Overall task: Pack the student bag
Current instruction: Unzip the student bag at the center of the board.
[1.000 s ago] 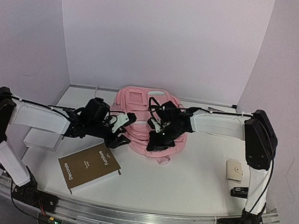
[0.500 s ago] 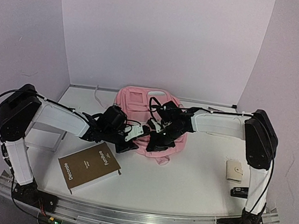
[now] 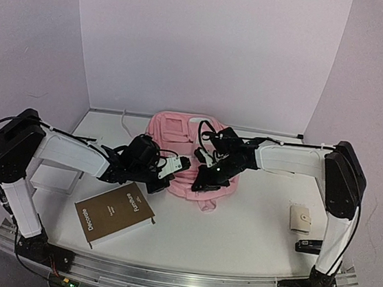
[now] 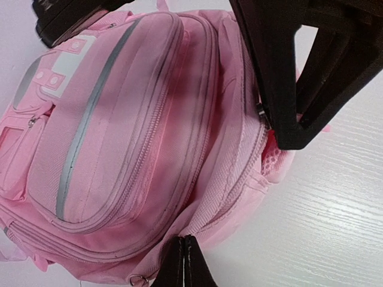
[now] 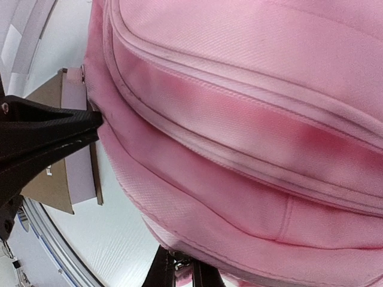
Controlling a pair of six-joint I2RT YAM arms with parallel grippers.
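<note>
The student bag [image 3: 174, 129], pink with zipped pockets, lies flat at the middle back of the table. In the left wrist view the bag [image 4: 131, 131] fills the frame, and my left gripper [image 4: 184, 256] is shut with its tips pinching the hem at the bag's near edge. From above, the left gripper [image 3: 177, 163] sits at the bag's left front side. My right gripper [image 3: 205, 184] is at the bag's front right. In the right wrist view the right gripper [image 5: 182, 272] is shut on a metal zipper pull with a pink tab under the bag [image 5: 251, 119].
A brown book [image 3: 114, 214] lies in front of the left arm. A white box [image 3: 56, 178] sits at the left edge. A beige wallet [image 3: 301, 217] and a small black item [image 3: 306, 246] lie at the right front.
My left arm has reached right to the bag and its jaws have closed on the bag's edge. The right gripper has kept its hold and shifted slightly right.
</note>
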